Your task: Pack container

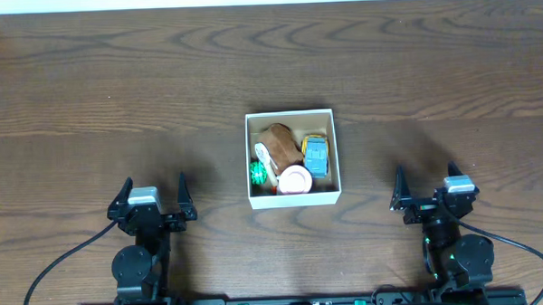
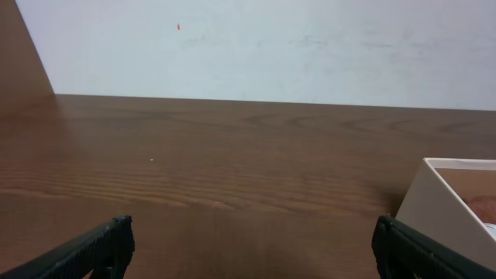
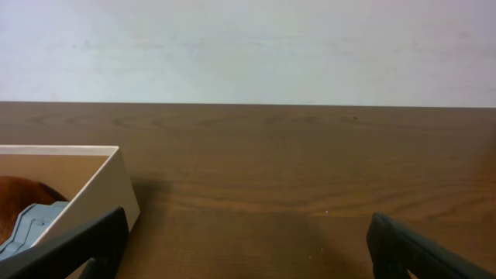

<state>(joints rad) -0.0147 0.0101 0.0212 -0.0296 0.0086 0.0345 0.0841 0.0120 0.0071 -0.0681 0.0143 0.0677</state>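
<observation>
The container [image 1: 334,155], a small square white-walled box, sits at the table's middle. Inside lie a brown rounded toy [image 1: 278,141], a blue toy [image 1: 317,156], a green toy [image 1: 258,174] and a white round piece [image 1: 295,180]. My left gripper [image 1: 153,195] is open and empty, to the box's lower left, apart from it. My right gripper [image 1: 427,184] is open and empty, to the box's lower right. The left wrist view shows the box's white wall [image 2: 442,213] at right outside the open fingers [image 2: 248,248]. The right wrist view shows the box wall [image 3: 105,194] at left, the blue toy [image 3: 27,221] inside, fingers [image 3: 244,244] open.
Dark brown wood-grain table [image 1: 116,94] all around. A pale wall [image 2: 271,46] stands beyond the far table edge. Black cables [image 1: 49,273] run from both arm bases at the front edge.
</observation>
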